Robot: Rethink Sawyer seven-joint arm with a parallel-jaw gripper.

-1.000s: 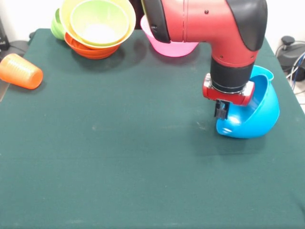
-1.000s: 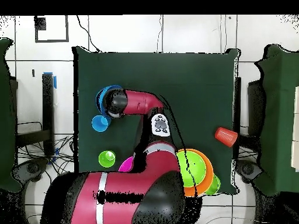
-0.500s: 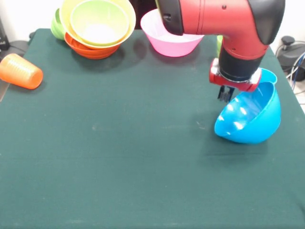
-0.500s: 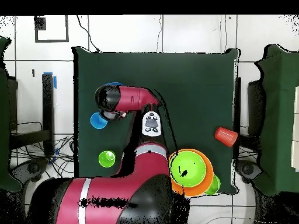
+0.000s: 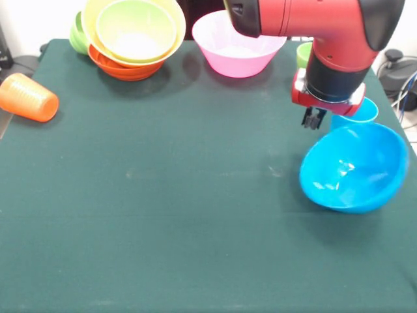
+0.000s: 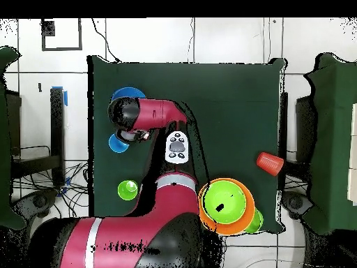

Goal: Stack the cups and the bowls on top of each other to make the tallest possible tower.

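Note:
The blue bowl (image 5: 352, 168) rests on the table at the right, its opening tipped toward the camera; in the overhead view the blue bowl (image 6: 127, 93) is partly under the arm. My gripper (image 5: 314, 119) hangs just above its far left rim, touching nothing that I can see. The light blue cup (image 5: 355, 111) stands upright right behind the bowl. A lime green cup (image 5: 303, 53) peeks out behind the arm. The pink bowl (image 5: 238, 49) sits at the back. The orange cup (image 5: 27, 98) lies on its side at the left edge.
At the back left, a lime green bowl (image 5: 135, 31) is nested in a yellow-rimmed bowl on a red-orange bowl (image 5: 124, 69), with a small green bowl (image 5: 78, 36) behind. The overhead view shows this stack (image 6: 226, 204) near the robot's base.
The gripper has risen and drawn back from the blue bowl. The bowl, steeply tipped on its side before, has dropped down flatter onto the table.

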